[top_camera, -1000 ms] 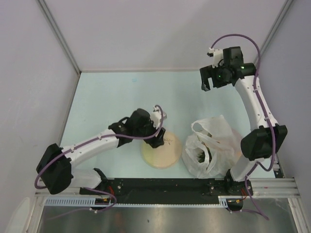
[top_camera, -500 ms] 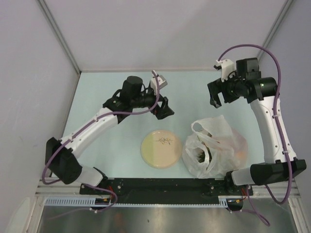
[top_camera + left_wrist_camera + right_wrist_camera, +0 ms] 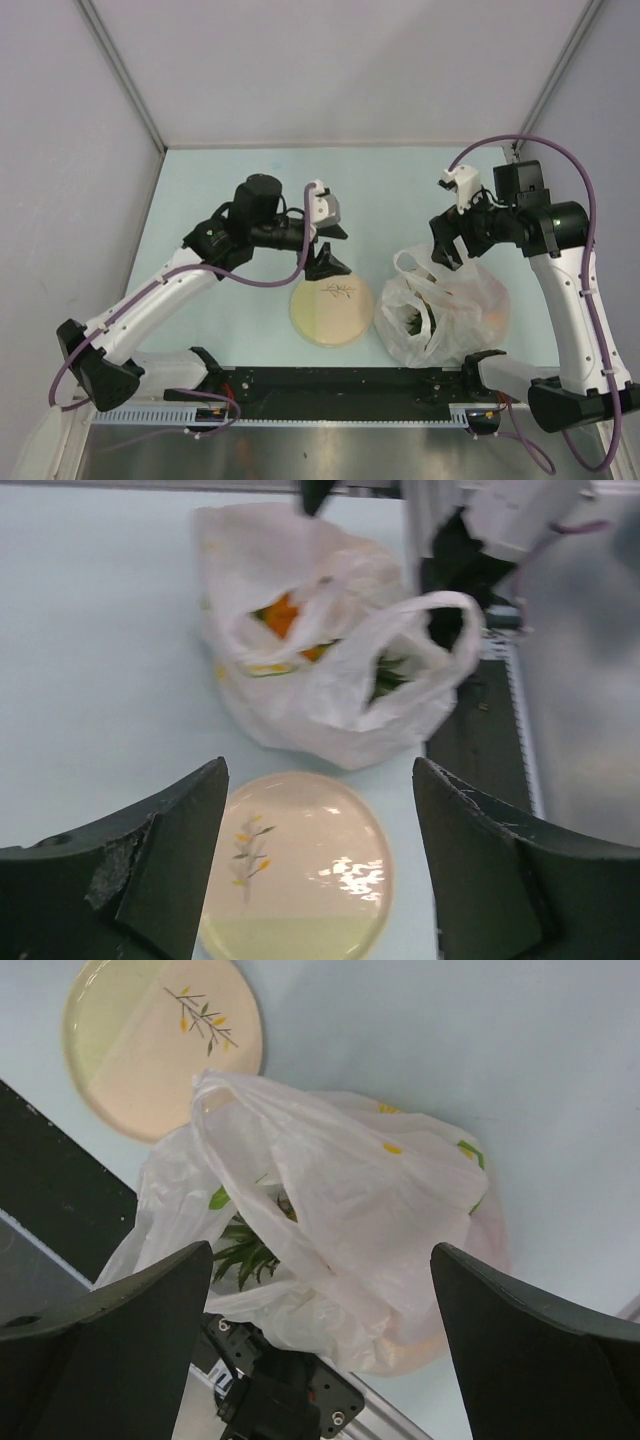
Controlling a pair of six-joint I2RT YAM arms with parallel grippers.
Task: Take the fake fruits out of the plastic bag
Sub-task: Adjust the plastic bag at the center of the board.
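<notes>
The plastic bag (image 3: 447, 300) lies crumpled at the near right of the table, its mouth open toward the camera (image 3: 330, 670) (image 3: 350, 1190). Inside it the fake fruits show in part: green spiky leaves (image 3: 238, 1248) (image 3: 412, 320) and an orange piece (image 3: 283, 615); the others are hidden by the film. My right gripper (image 3: 450, 245) (image 3: 320, 1250) hovers open just above the bag's far handle, nothing between its fingers. My left gripper (image 3: 334, 249) (image 3: 318, 775) hangs open and empty over the plate's far edge, left of the bag.
A round beige plate (image 3: 330, 312) (image 3: 300, 880) (image 3: 120, 1050) with a small sprig print lies bare left of the bag. The black base rail (image 3: 340, 380) runs along the near edge, right in front of the bag. Grey walls close in the table on three sides.
The left arm rose from the plate to the far side, then swung back toward the plate's far edge. The right arm came over from the far right to just above the bag.
</notes>
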